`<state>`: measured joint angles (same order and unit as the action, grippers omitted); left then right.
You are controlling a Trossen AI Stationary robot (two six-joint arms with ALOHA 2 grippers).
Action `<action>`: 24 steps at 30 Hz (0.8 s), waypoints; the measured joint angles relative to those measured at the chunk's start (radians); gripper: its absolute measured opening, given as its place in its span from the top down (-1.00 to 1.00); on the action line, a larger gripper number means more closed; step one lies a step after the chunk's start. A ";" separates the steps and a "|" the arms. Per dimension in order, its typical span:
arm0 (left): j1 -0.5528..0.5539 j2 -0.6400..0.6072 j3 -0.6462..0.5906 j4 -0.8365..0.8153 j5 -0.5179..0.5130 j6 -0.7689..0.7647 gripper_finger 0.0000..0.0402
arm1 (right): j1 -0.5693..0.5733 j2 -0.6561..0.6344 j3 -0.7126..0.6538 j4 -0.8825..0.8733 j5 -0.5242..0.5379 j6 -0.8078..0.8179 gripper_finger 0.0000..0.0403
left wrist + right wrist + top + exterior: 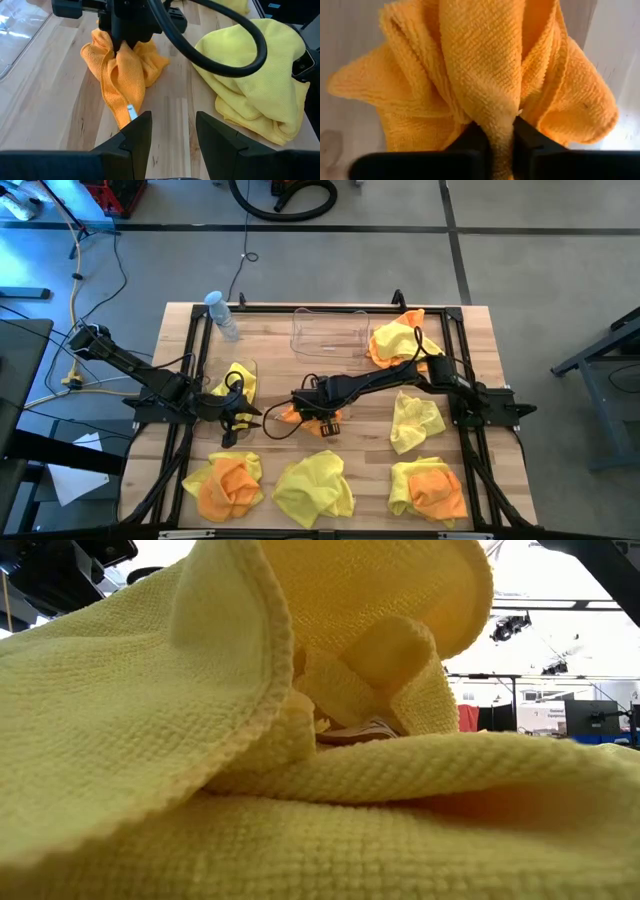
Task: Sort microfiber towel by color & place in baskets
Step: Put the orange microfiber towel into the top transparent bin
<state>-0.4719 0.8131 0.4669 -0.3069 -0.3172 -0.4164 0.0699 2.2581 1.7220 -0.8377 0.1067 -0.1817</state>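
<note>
The orange microfiber towel (485,85) lay bunched on the wooden table (370,475) near its middle, a fold of it pinched between the closed fingers of the right gripper (501,135), which gathered the cloth into a peak so that it could, by my reading, be lifted clear as one piece. The left wrist view showed the same pinch from outside: the right gripper (125,35) stood straight down on the towel (122,70), whose tail still rested on the boards. The left gripper (172,132) waited just beside it, its fingers apart and holding nothing, well above the table, perhaps to keep out of the way. Nearest the front edge lay further heaps, a yellow and orange pile (228,480), a yellow towel (312,488) and another mixed pile (430,490), still unsorted. Farther back stood a clear basket (325,330), apparently empty, likely the orange cloth's destination, with a mixed heap (400,340) beside it and a water bottle (223,315) at the far left.
</note>
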 joint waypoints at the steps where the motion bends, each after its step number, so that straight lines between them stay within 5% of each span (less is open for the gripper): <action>1: 0.000 0.000 0.000 0.000 0.000 0.000 0.30 | -0.002 -0.012 -0.002 0.002 -0.002 0.006 0.91; 6: 0.000 0.000 0.000 -0.001 0.000 -0.001 0.30 | -0.022 -0.109 -0.009 -0.026 0.009 0.056 0.81; 14: 0.000 0.000 0.000 -0.001 -0.006 -0.001 0.30 | -0.093 -0.295 -0.006 -0.041 0.028 0.039 0.95; 24: 0.000 0.000 0.000 0.005 -0.013 -0.001 0.30 | -0.302 -0.431 -0.003 0.012 0.118 -0.061 0.98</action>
<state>-0.4719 0.8133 0.4669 -0.3017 -0.3300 -0.4169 -0.2320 1.8267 1.7187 -0.8258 0.2243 -0.2431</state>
